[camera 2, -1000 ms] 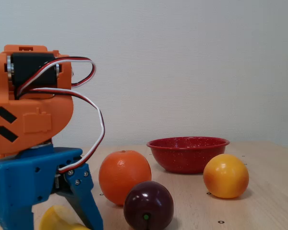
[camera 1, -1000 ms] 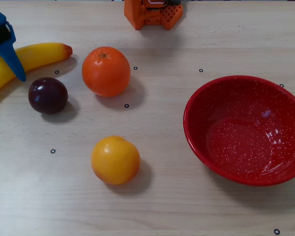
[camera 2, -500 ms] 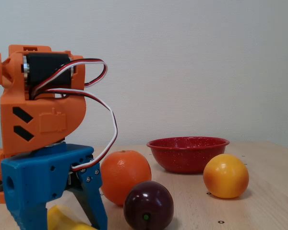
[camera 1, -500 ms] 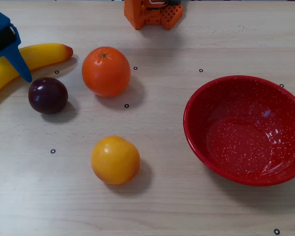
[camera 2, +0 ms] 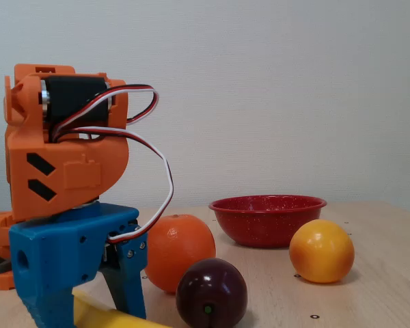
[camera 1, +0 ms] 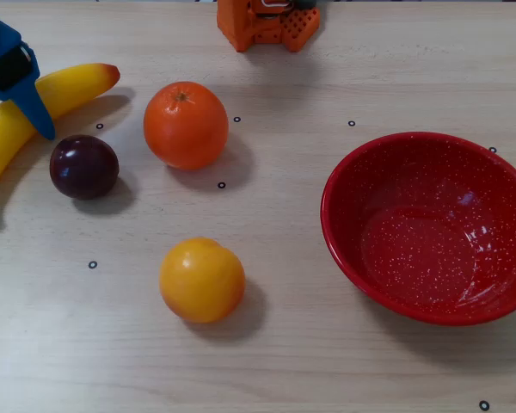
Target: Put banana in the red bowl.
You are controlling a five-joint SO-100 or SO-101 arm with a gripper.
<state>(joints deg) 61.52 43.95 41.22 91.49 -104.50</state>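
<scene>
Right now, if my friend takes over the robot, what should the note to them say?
Claw: at the far left of the overhead view, down over the banana. It seems closed around it, but I cannot tell for sure.
Banana: beside the dark plum and the orange, far from the bowl.
Red bowl: on the right of the overhead view, with nothing in it.
Done: the claw has reached the banana.
Left: carry the banana across, past the orange and the yellow-orange fruit, and drop it in the bowl.
</scene>
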